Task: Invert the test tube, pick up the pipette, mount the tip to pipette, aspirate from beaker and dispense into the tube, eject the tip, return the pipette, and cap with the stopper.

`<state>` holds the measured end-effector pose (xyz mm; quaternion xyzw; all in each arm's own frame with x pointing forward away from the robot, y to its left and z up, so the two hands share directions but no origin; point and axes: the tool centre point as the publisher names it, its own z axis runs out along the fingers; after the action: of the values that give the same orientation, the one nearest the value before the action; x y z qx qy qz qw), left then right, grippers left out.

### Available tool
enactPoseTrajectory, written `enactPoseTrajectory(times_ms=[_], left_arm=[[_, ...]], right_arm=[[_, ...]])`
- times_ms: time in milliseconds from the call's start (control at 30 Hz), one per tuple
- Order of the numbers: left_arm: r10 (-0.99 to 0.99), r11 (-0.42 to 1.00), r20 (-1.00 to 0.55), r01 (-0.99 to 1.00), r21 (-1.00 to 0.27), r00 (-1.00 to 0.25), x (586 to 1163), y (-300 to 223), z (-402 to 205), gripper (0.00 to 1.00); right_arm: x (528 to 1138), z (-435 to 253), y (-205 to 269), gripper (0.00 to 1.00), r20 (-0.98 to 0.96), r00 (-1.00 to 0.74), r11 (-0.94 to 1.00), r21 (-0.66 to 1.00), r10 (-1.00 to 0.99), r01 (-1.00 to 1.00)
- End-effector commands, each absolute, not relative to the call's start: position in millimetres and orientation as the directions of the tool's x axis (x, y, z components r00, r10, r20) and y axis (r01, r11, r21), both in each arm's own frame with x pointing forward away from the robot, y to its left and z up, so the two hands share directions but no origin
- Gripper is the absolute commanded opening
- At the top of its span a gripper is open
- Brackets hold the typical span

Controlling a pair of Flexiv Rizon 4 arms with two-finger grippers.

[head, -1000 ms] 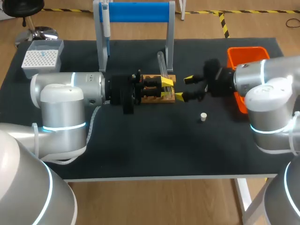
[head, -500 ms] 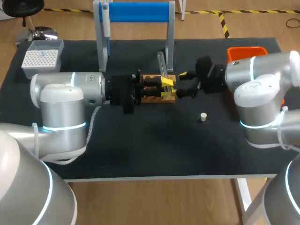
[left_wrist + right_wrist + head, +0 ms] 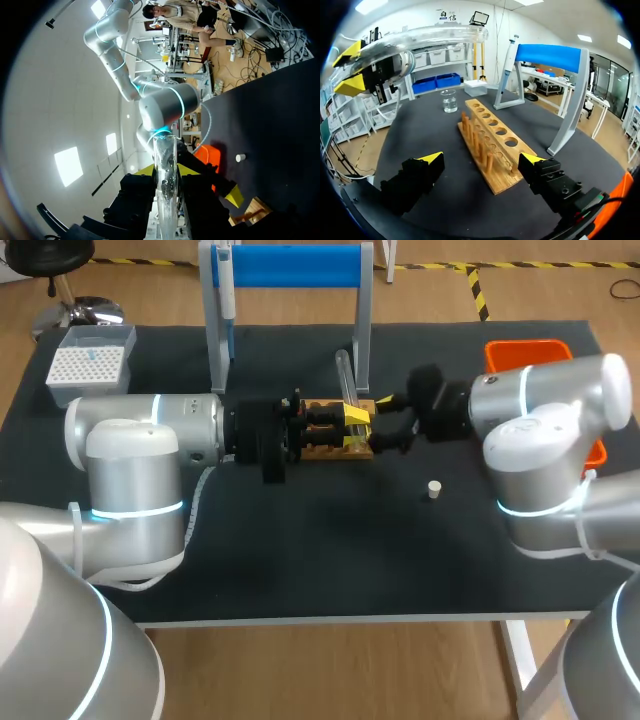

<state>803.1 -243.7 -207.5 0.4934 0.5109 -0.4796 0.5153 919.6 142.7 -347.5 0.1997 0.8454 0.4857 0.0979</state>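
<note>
Tube (image 3: 344, 375): clear glass, clamped between the left gripper's (image 3: 354, 428) yellow tips near one end. Most of its length sticks out sideways from the fingers. It hangs in the air over the rack (image 3: 496, 131), tilted and not upright.

I judge it light, stiff, smooth and brittle. Being round and glossy, it could swivel or slide between flat pads while it is turned over. The grip looks better placed across the body than at the mouth, where the rim would chip. It wants a firm but modest squeeze, since too much would crack the wall.

The right gripper (image 3: 385, 422) stands just beside the rack's near end with its fingers spread wide, holding nothing and not touching the tube.

The blue-topped stand (image 3: 290, 265) at the back carries the pipette (image 3: 226, 290), hanging on its left post. The orange bin (image 3: 520, 350) is at the far right, partly behind the right arm. The tip box (image 3: 88, 362) sits at the far left corner. The beaker (image 3: 449, 100), with a little clear liquid, stands beyond the rack's far end. The white stopper (image 3: 433, 489) lies alone on the mat, well apart from the rack.

No label or writing can be made out on the tube, rack or beaker. Any markings on the beaker are too small to tell.
</note>
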Motion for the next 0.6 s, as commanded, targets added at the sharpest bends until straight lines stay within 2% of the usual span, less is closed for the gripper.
enactPoseTrajectory(times_ms=[33,600], left_arm=[[0.007,0.054,-1.0,0.998,0.021,0.021,803.2,-244.6,-208.3,0.0],[0.007,0.054,-1.0,0.998,0.021,0.021,803.2,-244.6,-208.3,0.0]], right_arm=[[918.2,-349.3,148.0,1.0,0.019,-0.894,0.456,0.855,0.448,0.246],[915.9,-351.6,153.1,1.0,-0.013,-0.881,0.477,0.844,0.474,0.244]])
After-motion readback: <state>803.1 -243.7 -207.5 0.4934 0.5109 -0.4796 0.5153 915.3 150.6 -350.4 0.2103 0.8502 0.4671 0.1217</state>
